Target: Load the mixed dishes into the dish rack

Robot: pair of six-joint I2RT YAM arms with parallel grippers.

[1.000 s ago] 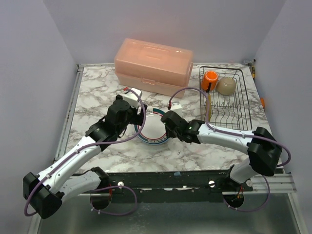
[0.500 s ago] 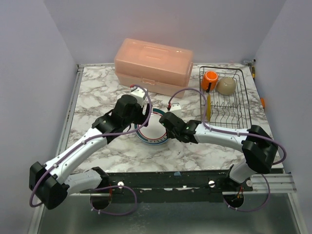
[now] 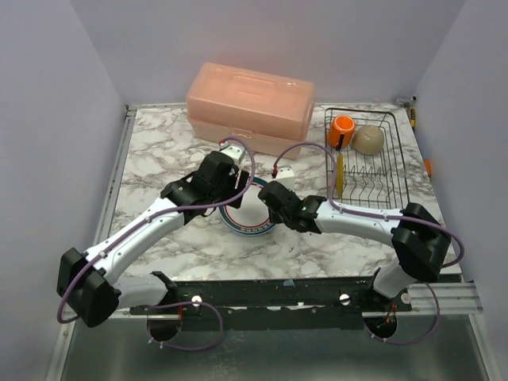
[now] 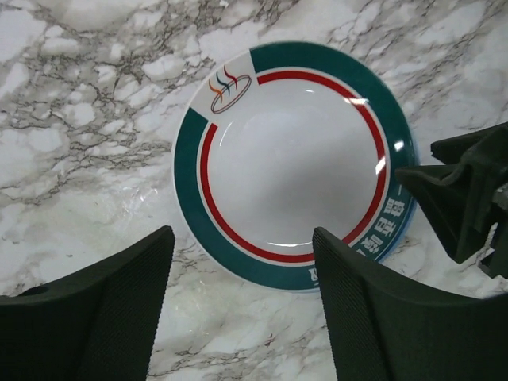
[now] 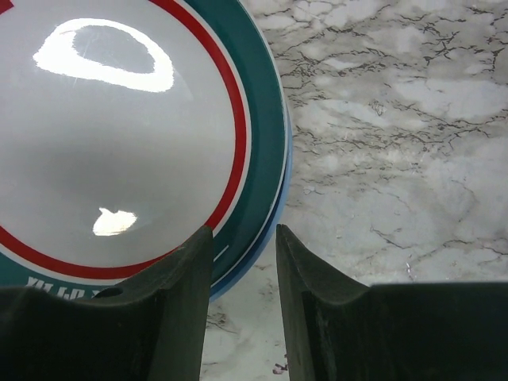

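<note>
Mug [image 3: 343, 125], bowl [image 3: 369, 140] and a yellow plate [image 3: 340, 176] already sit in the rack [image 3: 397, 171] at upper right. A teal-rimmed plate [image 4: 290, 163], stacked on a blue plate [image 5: 274, 246], lies flat on the tabletop [image 3: 159, 151] at frame centre. The step in hand looks like lifting it. The left gripper [image 4: 242, 313] hovers above, jaws wide open. The right gripper [image 5: 244, 305] has its jaws narrowly parted astride the plate's right rim. Next, the rim probably needs tipping up so jaws can close on it.
</note>
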